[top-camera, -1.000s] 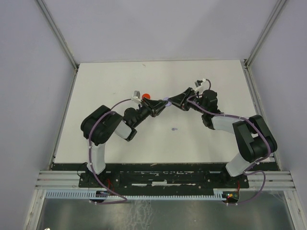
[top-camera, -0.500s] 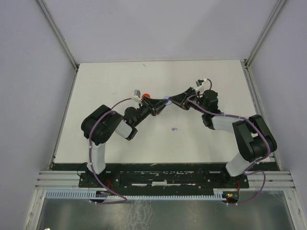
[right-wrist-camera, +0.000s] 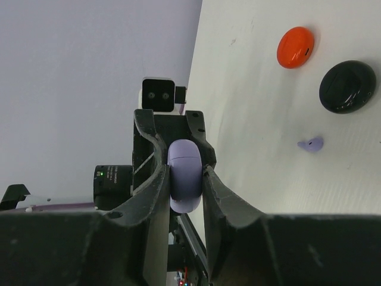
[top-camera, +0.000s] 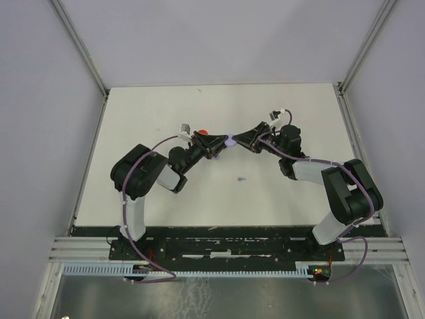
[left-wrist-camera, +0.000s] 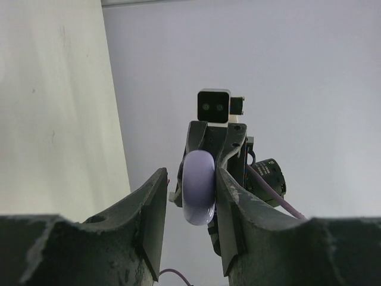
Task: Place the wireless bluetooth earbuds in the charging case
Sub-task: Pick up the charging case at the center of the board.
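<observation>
Top view: over the middle of the white worktop [top-camera: 153, 113], the left gripper [top-camera: 218, 143] and right gripper [top-camera: 243, 139] meet at a lavender rounded plastic charging case [top-camera: 230, 140]. A tiny lavender plastic earbud [top-camera: 242, 179] lies alone, nearer the near edge.

Left wrist: the fingers stand loosely around the case, with a gap on one side.

Right wrist: the fingers clamp the case. A red oval plastic disc [right-wrist-camera: 296, 47] and a black round plastic disc [right-wrist-camera: 347, 86] lie near the earbud.

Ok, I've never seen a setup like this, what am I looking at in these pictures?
A left arm and a right arm, both robotic, are bolted at one edge of a table. One picture looks down from above; the other two come from cameras on each wrist. The arms meet at a lavender case: the right gripper pinches it, while the left gripper stands open around it. On the table lie an orange-red disc, a black disc and a lavender earbud.
</observation>
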